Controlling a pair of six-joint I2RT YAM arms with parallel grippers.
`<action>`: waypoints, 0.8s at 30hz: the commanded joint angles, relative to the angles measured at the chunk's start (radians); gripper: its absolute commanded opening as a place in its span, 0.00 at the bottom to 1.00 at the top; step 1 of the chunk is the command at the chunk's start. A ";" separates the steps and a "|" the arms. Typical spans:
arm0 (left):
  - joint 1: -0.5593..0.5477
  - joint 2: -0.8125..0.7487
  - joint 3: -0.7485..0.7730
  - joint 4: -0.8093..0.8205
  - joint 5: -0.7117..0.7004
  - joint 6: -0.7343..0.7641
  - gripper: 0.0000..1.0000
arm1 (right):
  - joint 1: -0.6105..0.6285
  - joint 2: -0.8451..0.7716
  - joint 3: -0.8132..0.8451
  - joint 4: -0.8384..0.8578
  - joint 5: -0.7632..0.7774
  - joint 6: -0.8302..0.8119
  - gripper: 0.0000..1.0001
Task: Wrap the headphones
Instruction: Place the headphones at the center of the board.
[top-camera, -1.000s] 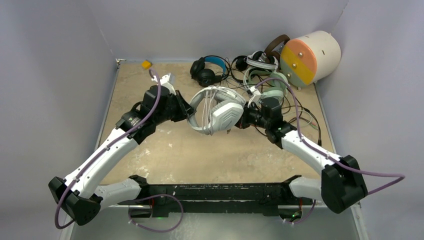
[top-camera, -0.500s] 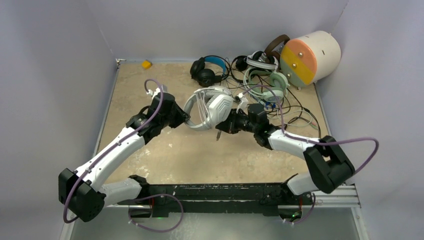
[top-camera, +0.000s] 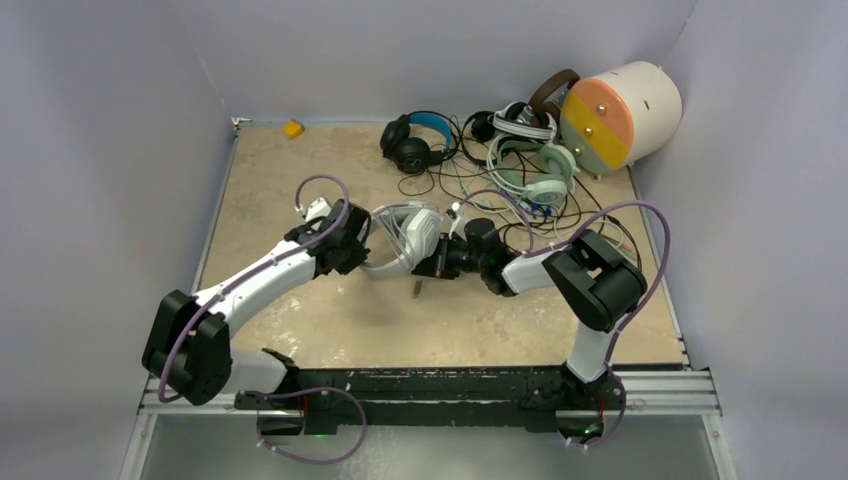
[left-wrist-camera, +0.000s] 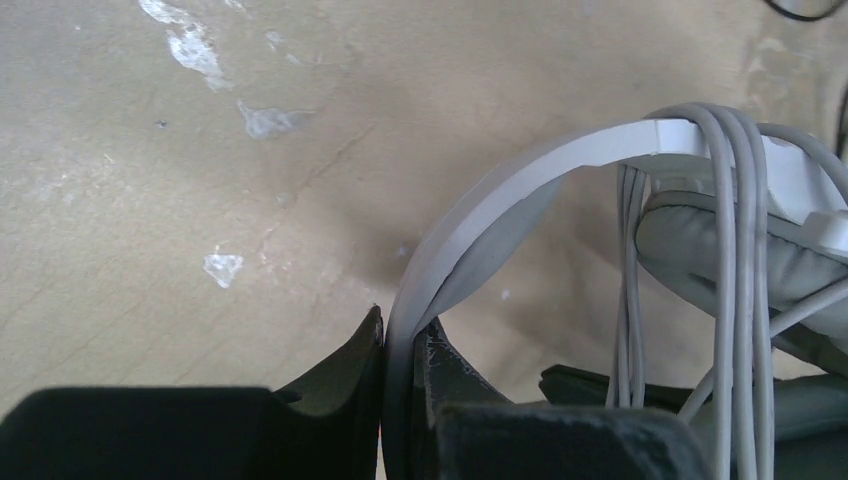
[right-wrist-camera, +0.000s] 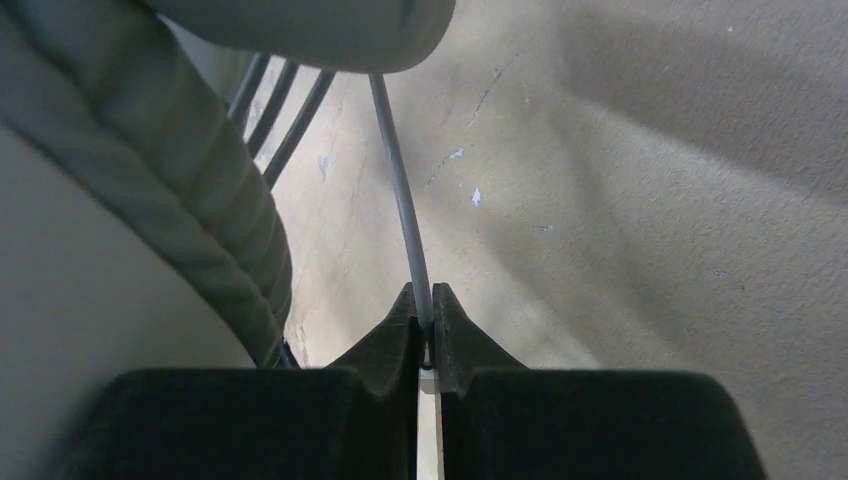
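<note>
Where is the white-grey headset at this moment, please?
In the top view the white-grey headset is near the table's middle: the left gripper clamps its headband, the right gripper pinches its cable.

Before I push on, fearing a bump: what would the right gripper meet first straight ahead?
Likely the white-grey headset, its ear cup close ahead of the right gripper pinching the cable; depth unclear.

The white-grey headset (top-camera: 405, 235) has a pale grey cable (right-wrist-camera: 396, 180). The mint-green headset (top-camera: 548, 187), the black headset (top-camera: 408, 152) (blue headband), the black-and-white headset (top-camera: 525, 122) and the brown headset (top-camera: 548, 90) differ plainly. The cylinder (top-camera: 650, 95) is cream, faced orange and green; the block (top-camera: 292, 128) yellow; the surface (top-camera: 290, 190) beige, flecked whitish.
</note>
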 joint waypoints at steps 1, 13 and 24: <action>0.023 0.053 0.008 0.077 -0.213 -0.052 0.00 | 0.015 0.018 0.049 -0.032 -0.004 0.057 0.02; 0.004 0.228 -0.029 0.085 -0.421 -0.080 0.00 | 0.026 0.080 0.094 -0.136 -0.059 0.168 0.10; -0.061 0.435 0.064 -0.103 -0.705 -0.255 0.00 | 0.049 0.068 0.126 -0.254 -0.045 0.124 0.07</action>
